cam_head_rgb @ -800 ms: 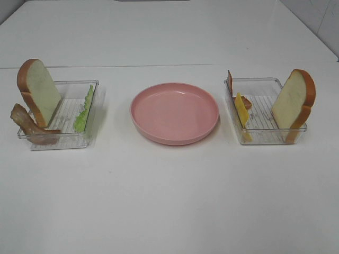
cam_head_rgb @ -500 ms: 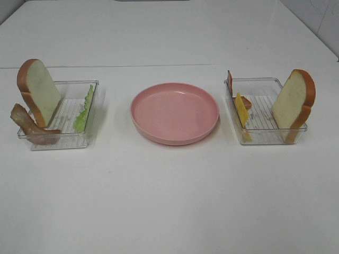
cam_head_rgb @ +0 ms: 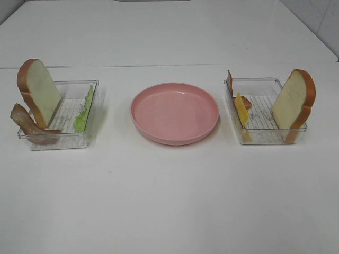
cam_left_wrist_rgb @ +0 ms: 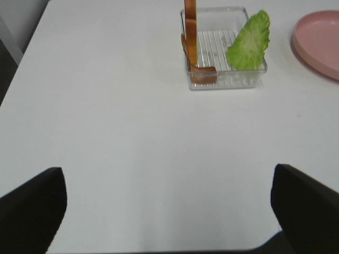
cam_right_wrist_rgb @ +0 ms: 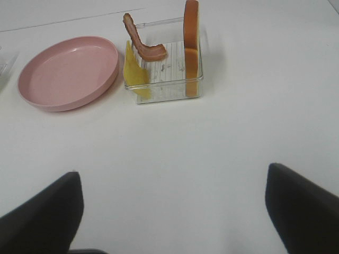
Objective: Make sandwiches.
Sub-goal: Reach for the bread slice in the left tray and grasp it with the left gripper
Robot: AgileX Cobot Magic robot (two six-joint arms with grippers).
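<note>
**Table.** A white table (cam_head_rgb: 169, 201) carries all items.

**Grippers.** The high view shows neither gripper; only the wrist views do. The left gripper (cam_left_wrist_rgb: 169, 211) hangs over the table with its jaws spread wide. Its two dark fingers (cam_left_wrist_rgb: 32, 206) sit at opposite edges of the view. It holds nothing and touches nothing. The right gripper (cam_right_wrist_rgb: 172, 209) is in the same state: jaws released wide, nothing between them, no contact. Each gripper is well apart from the tray ahead of it.

**Plate.** A pink plate (cam_head_rgb: 175, 138) sits at the middle of the table, between the two trays and touching neither.

**Trays.** The left tray (cam_head_rgb: 66, 142) and right tray (cam_head_rgb: 267, 138) are clear plastic with ribbed floors. Their walls enclose the sandwich parts, which are unstacked.

**Bread.** The left bread (cam_head_rgb: 41, 90) stands on edge at the outer side of the left tray, tilted. The right bread (cam_head_rgb: 294, 103) stands on edge at the outer side of the right tray.

**Lettuce.** The lettuce (cam_head_rgb: 83, 111) leans upright on the left tray's plate-side wall.

**Bacon.** The left bacon (cam_head_rgb: 29, 126) hangs over the left tray's near outer corner, just beside the left bread. The right bacon (cam_right_wrist_rgb: 142, 45) rises at the right tray's far plate-side corner and curves down to its floor.

**Cheese.** The cheese (cam_head_rgb: 242, 114) stands on edge against the right tray's plate-side wall.
</note>
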